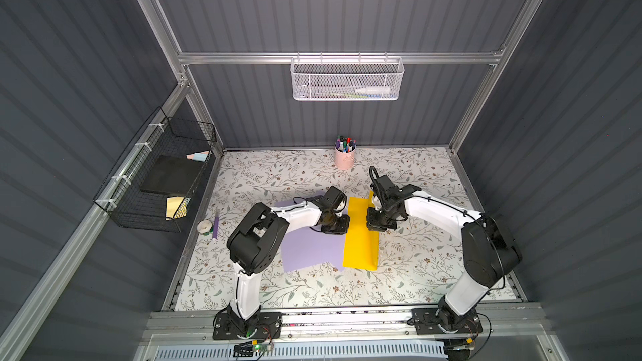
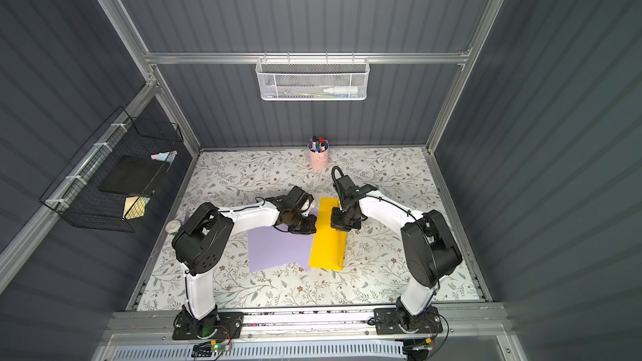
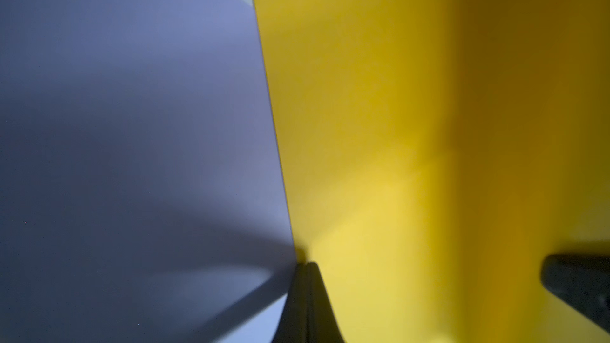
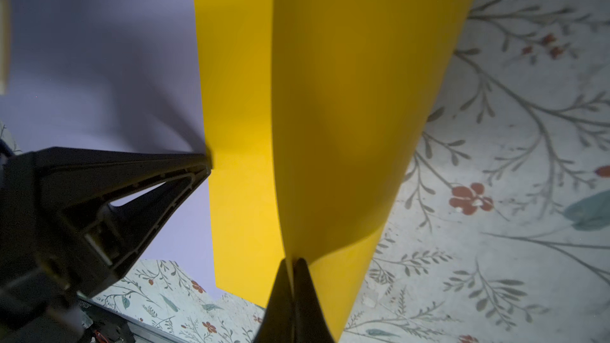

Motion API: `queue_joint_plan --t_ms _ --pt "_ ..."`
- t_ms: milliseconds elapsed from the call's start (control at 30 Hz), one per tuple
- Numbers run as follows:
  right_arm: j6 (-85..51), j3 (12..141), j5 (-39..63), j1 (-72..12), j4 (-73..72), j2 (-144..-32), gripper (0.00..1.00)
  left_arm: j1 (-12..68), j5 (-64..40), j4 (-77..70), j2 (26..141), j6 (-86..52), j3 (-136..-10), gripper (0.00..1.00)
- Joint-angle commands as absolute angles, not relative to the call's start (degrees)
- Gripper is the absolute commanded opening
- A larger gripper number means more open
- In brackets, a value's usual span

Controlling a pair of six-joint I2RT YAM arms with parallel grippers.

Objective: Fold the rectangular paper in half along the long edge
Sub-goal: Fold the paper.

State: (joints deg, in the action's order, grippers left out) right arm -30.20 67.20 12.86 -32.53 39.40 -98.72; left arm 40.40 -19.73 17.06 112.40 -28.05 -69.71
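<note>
The rectangular paper (image 1: 361,241) (image 2: 326,248) is yellow and lies mid-table, partly over a lilac sheet (image 1: 309,248). Its right half curves up and over toward the left; in the right wrist view that raised flap (image 4: 346,110) arches above the flat half (image 4: 237,127). My right gripper (image 1: 377,223) (image 2: 342,223) (image 4: 293,260) is shut on the flap's edge, with the paper running between its fingers. My left gripper (image 1: 340,225) (image 2: 307,225) (image 3: 306,263) is shut. Its tip (image 4: 206,163) touches the paper's left edge where it meets the lilac sheet.
A pink cup of markers (image 1: 344,159) stands at the back. A tape roll (image 1: 205,226) and a purple pen (image 1: 215,225) lie at the left edge. A black wire basket (image 1: 156,182) hangs on the left wall and a white mesh basket (image 1: 347,79) on the back wall.
</note>
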Motion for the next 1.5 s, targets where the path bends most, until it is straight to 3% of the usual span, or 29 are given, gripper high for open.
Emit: queue_joint_plan --t_ms 0,500,1167,1200,1300,1467 --pt "-32.92 69.07 12.86 -33.78 38.45 -100.31 0.0 40.56 -18.43 20.46 114.64 -28.72 -67.47 0.0" --pt "-39.01 68.03 17.14 -35.51 29.65 -106.17 0.0 40.59 -18.63 20.98 115.13 -28.66 -67.81 0.0" --pt "-38.51 69.13 15.47 -36.34 29.68 -110.25 0.0 40.55 -18.92 21.44 116.19 -28.63 -68.21 0.0" --pt "-38.58 69.06 15.46 -36.33 29.67 -110.3 0.01 40.6 -18.95 21.42 116.19 -28.61 -68.29 0.0" --pt "-39.01 68.75 15.47 -36.34 29.28 -110.22 0.2 40.6 -18.93 21.51 116.28 -28.57 -68.27 0.0" --pt "-39.47 68.42 15.91 -36.32 28.44 -110.21 0.42 40.58 -18.98 21.62 116.28 -28.63 -68.21 0.0"
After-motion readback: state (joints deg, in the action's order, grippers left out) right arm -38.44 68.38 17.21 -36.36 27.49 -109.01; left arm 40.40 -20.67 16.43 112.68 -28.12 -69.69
